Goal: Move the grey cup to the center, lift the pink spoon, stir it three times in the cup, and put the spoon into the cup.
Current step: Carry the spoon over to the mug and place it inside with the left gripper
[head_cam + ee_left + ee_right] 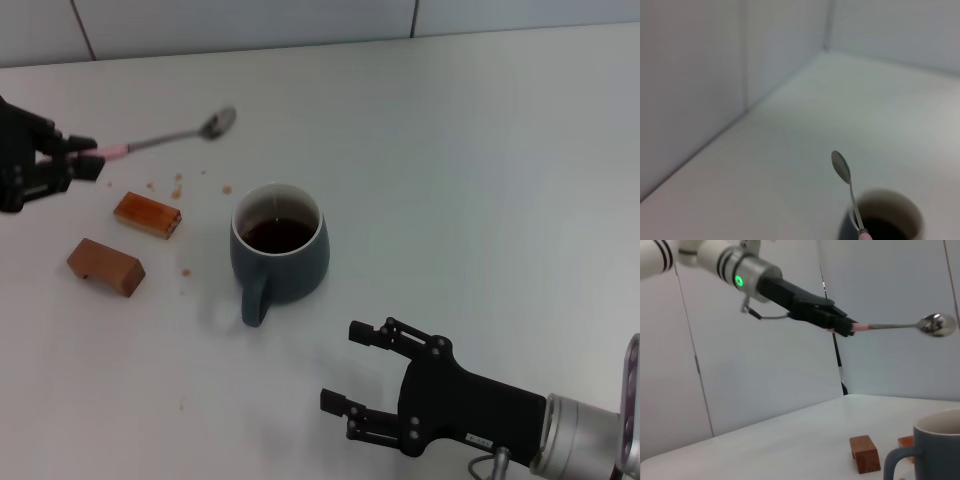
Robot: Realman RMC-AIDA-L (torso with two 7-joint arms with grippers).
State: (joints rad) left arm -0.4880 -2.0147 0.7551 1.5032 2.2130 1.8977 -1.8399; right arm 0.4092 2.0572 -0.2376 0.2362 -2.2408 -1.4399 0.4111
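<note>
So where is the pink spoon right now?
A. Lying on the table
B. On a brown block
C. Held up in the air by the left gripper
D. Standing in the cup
C: the left gripper holds the pink spoon by its handle, high above the table.

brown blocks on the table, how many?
2. One brown block lies left of the grey cup; the other brown block sits nearer the robot and farther left. None appear hidden.

Light: soft, even brightness is washing the white table [480,150].
Shadows: faint ones are pooling beside the grey cup [280,250].
Glare: highlights are glinting on the pink spoon [920,326].
Focus: the left wrist view is blurring throughout.
</note>
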